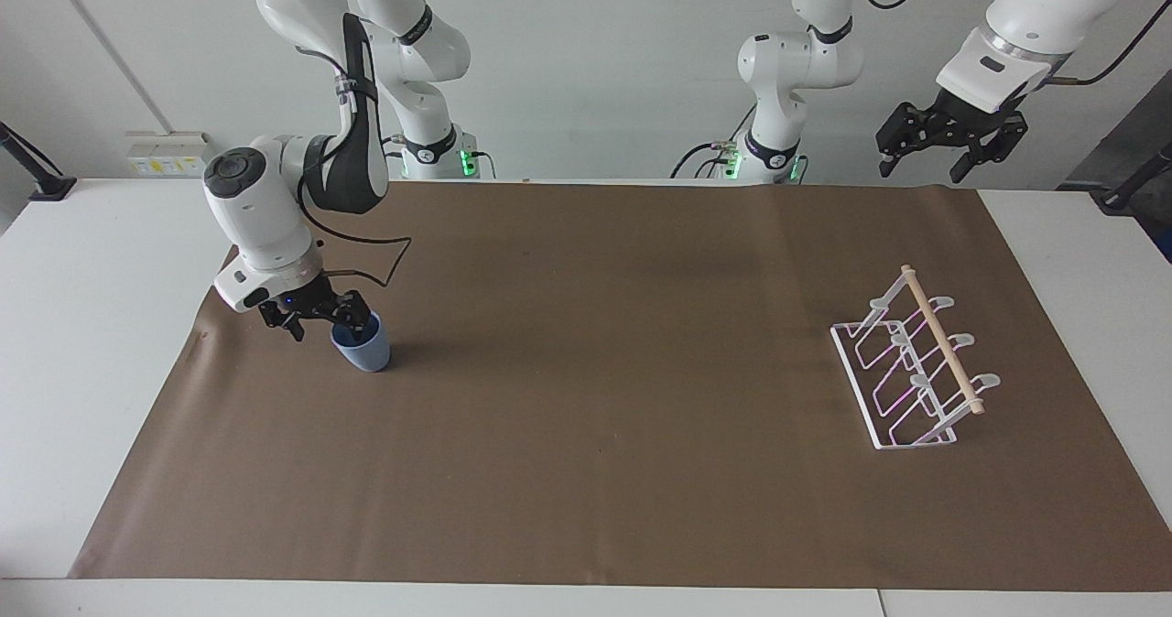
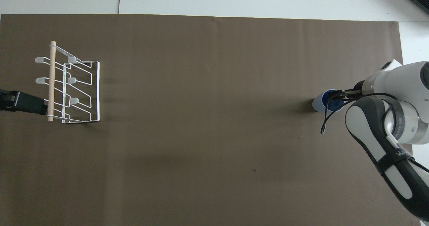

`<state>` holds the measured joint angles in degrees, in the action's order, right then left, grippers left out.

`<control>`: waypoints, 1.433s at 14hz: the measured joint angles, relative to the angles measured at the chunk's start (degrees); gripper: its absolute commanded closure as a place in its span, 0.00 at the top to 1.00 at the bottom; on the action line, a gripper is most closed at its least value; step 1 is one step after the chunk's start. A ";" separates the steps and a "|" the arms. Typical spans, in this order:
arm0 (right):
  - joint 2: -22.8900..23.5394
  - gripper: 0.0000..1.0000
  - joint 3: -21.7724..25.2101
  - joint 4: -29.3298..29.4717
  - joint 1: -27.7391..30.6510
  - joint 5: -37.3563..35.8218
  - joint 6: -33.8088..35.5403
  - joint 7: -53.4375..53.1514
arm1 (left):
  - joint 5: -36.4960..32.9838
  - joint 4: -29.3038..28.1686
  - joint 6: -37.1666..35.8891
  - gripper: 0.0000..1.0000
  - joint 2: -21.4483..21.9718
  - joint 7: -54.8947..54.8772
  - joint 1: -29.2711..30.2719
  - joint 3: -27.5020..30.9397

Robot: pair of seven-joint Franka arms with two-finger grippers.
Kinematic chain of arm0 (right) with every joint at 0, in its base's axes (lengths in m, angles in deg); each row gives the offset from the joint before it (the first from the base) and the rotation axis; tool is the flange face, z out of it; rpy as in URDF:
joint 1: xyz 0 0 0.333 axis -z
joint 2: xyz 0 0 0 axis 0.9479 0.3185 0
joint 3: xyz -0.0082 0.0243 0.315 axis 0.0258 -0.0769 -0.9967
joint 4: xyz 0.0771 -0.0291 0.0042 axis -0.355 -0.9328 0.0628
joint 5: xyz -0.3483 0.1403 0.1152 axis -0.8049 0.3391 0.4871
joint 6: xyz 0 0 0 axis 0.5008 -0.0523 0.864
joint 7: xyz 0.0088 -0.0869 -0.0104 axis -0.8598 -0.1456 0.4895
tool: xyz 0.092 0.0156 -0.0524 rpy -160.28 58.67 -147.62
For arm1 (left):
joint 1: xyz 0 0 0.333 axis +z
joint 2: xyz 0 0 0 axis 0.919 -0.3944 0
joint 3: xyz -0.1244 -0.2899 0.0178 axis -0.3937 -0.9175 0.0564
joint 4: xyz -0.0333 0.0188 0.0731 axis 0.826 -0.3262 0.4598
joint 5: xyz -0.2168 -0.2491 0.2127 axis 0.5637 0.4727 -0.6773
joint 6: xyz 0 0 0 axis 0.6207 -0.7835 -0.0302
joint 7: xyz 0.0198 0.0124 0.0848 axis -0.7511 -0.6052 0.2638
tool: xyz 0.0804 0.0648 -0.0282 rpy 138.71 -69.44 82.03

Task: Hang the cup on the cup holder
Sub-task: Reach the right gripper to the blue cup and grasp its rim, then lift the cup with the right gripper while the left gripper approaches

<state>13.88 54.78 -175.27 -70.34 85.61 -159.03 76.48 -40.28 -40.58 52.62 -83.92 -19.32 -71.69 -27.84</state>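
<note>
I see the white surface with a large brown mat that covers most of it, and both task things stand on this mat, well apart from each other. My right arm bends down to the mat at its own end of the surface, and my left arm waits raised above the mat beside the cup holder, at the left arm's end. The cup holder stands toward the left arm's end of the mat; it is a white wire rack with looped prongs, and a light wooden dowel runs along its top. The left gripper hangs in the air with its fingers spread apart and nothing between them. The right gripper is low at the rim of the cup, and one finger seems to reach into the cup's opening while the other stays outside the wall. I cannot tell if the fingers of the right gripper already press on the wall or are only around it. The cup is light blue with a darker blue inside, it stands upright on the mat toward the right arm's end, and nothing hangs on the cup holder.
</note>
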 measured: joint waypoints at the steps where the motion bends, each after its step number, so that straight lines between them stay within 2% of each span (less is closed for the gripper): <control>1: 0.03 0.53 0.00 -0.04 0.00 0.00 -0.02 0.15 | 0.00 0.00 0.00 1.00 0.00 0.00 0.00 0.00; 4: 0.11 0.22 0.00 -0.08 0.00 0.00 -0.03 0.35 | 0.00 0.00 0.00 1.00 0.00 0.00 0.00 0.00; 5: 0.14 0.05 0.00 -0.09 0.00 0.00 -0.03 0.36 | 0.00 0.00 0.00 1.00 0.00 0.00 0.00 0.00; 6: 0.16 0.00 0.00 -0.09 0.00 0.00 -0.03 0.36 | 0.00 0.00 0.00 1.00 0.00 0.00 0.00 0.00; 14: 0.07 0.00 -0.07 0.53 0.00 0.23 0.44 0.36 | 0.00 0.00 0.00 1.00 0.00 0.00 0.00 0.00; 17: -0.01 0.00 -0.57 4.09 0.00 0.95 3.45 0.37 | 0.00 0.00 0.00 1.00 0.00 0.00 0.00 0.00; 20: -0.17 0.00 -2.28 8.36 -0.05 5.61 5.59 0.66 | 0.00 0.00 -0.01 1.00 0.00 0.00 0.00 0.00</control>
<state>13.71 52.50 -166.92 -70.39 91.22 -153.43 77.14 -40.28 -40.58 52.61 -83.92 -19.32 -71.69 -27.84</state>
